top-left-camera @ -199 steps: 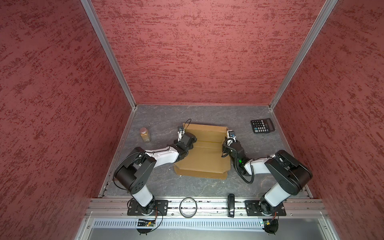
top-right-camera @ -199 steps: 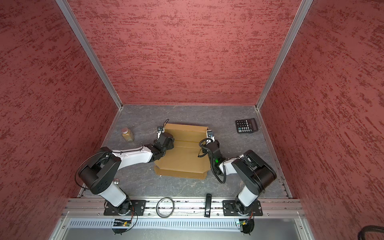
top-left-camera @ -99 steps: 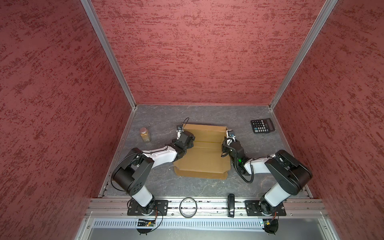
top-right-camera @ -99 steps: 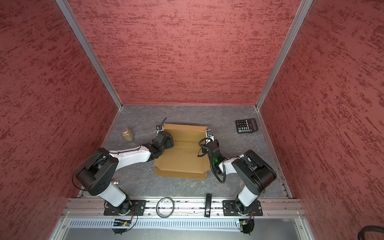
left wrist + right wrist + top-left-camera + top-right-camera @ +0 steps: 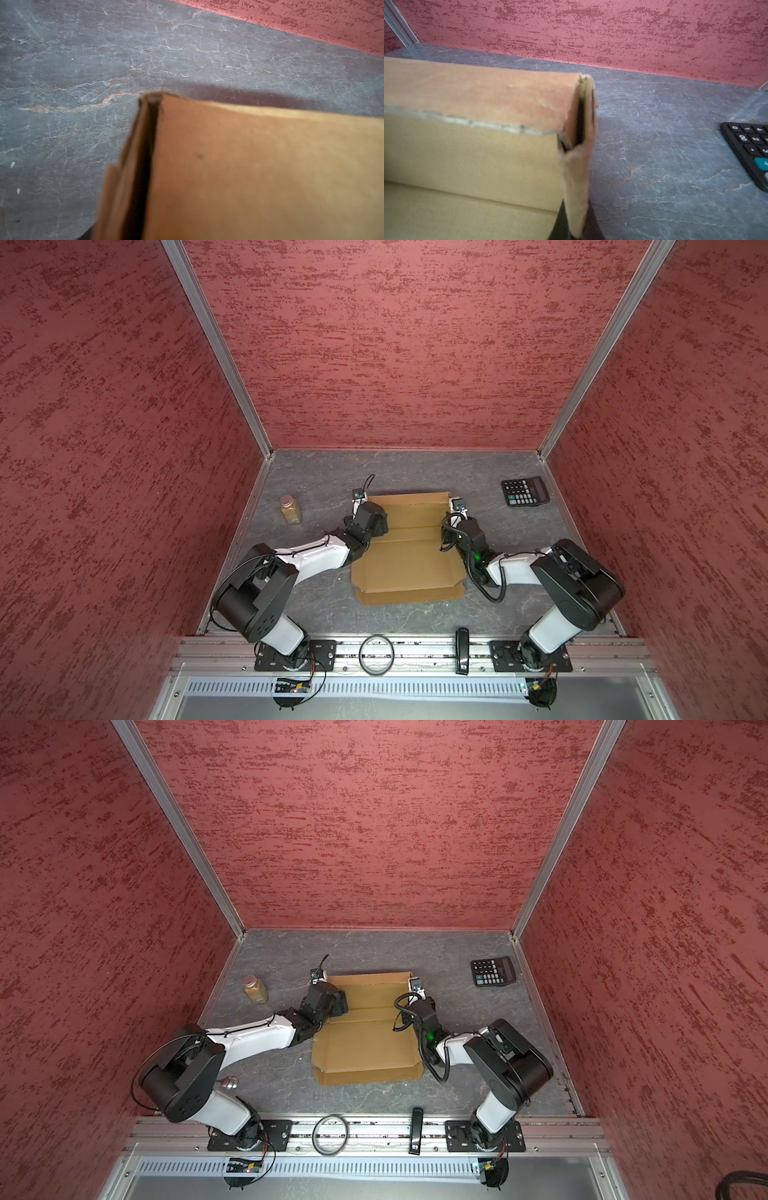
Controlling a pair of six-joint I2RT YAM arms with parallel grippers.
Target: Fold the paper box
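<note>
At the middle of the grey table [image 5: 415, 472], between my 2 arms, the paper box [image 5: 407, 560] sits half formed, with its base flat and its far wall upright. My right gripper [image 5: 454, 526] is closed tight. The right wrist view shows the right side wall [image 5: 577, 170] running down between dark shapes that I take for its fingers [image 5: 559, 228], so I judge the wall pinched there, near the far corner. My left gripper [image 5: 374, 517] sits at the left side wall [image 5: 133, 166], which looks doubled over on itself. Its fingers stand wide but are out of sight, so I cannot tell whether they touch the card.

The step in hand, as I read it, is standing both side walls up and seating them. To do it well I should hold the right wall upright without tugging, since a pull could drag the light box toward the calculator [image 5: 524, 491]. On the left I should bring the wall square to the base along its crease, press evenly, and match the 2 walls in height before the near flap [image 5: 409, 596] is worked. The jar [image 5: 290, 510] stands well apart and is no concern
</note>
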